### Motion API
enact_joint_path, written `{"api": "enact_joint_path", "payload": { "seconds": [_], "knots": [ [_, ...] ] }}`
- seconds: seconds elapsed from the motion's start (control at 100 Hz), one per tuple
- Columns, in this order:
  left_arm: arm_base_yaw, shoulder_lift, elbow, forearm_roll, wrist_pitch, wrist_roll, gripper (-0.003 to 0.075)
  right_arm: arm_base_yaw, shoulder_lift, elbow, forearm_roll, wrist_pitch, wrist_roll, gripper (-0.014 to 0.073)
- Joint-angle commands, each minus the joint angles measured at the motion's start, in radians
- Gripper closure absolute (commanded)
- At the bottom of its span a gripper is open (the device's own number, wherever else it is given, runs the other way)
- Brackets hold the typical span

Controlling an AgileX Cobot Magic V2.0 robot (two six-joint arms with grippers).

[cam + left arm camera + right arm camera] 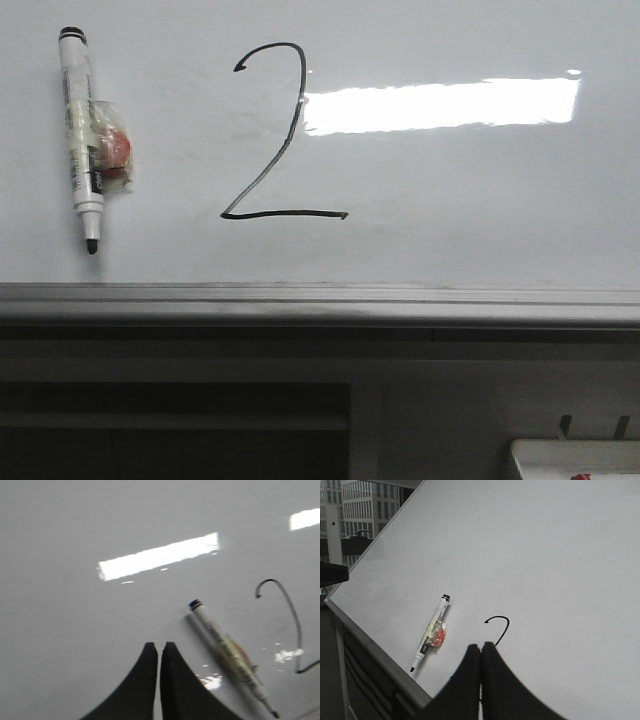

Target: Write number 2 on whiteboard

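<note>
The number 2 (280,135) sits finished on the whiteboard (480,220), hooked top, long diagonal, flat base, just left of the bright glare (440,105). You have the marker (82,140) lying flat on the board well to the left of the figure, uncapped tip pointing down toward the grey ledge (320,300), with a small clear-wrapped red lump (115,150) taped to its side.

Your left gripper (158,647) shows its fingers pressed together, tips touching, nothing between them, hovering beside the marker. Your right gripper (480,650) has its fingers pinched tight too, empty, and it sits in front of the lower part of the figure in its own wrist view, so only the hook shows there.

To my eye the writing is done, and the risks now are all about spoiling it. If your right arm drops toward the board near the figure, those closed fingers could smear fresh ink. The marker's bare tip looks to be resting on or close to the board, so any nudge from your left arm could drag a stray line, or send it rolling to the ledge. Pull both arms straight off the surface, not across it.
</note>
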Motion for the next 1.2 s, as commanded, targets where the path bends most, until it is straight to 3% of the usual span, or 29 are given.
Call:
{"api": "enact_joint_path", "payload": {
  "seconds": [0.0, 0.09, 0.26, 0.4, 0.51, 0.91, 1.19],
  "knots": [
    [0.099, 0.004, -0.011, -0.060, -0.066, 0.027, 0.0741, -0.005, 0.004, -0.024, -0.012, -0.058, -0.003, 0.0655],
    [0.181, -0.028, 0.033, -0.155, -0.068, 0.032, 0.0741, -0.005, 0.004, -0.024, -0.012, -0.058, -0.003, 0.0655],
    [0.273, -0.143, 0.124, -0.160, -0.068, 0.197, 0.0741, -0.005, 0.004, -0.024, -0.012, -0.058, -0.003, 0.0655],
    [0.311, -0.211, 0.218, -0.165, -0.089, 0.202, 0.0741, -0.005, 0.004, -0.024, -0.012, -0.060, -0.003, 0.0655],
    [0.327, -0.210, 0.271, -0.172, -0.099, 0.202, 0.0741, -0.005, 0.004, -0.023, -0.012, -0.053, -0.003, 0.0655],
    [0.343, -0.210, 0.269, -0.193, 0.145, 0.202, 0.0741, -0.005, 0.004, -0.023, -0.012, -0.053, -0.003, 0.0655],
    [0.343, -0.210, 0.269, -0.156, 0.157, 0.202, 0.0741, -0.005, 0.004, -0.023, -0.012, -0.053, -0.003, 0.0655]
  ]
}}
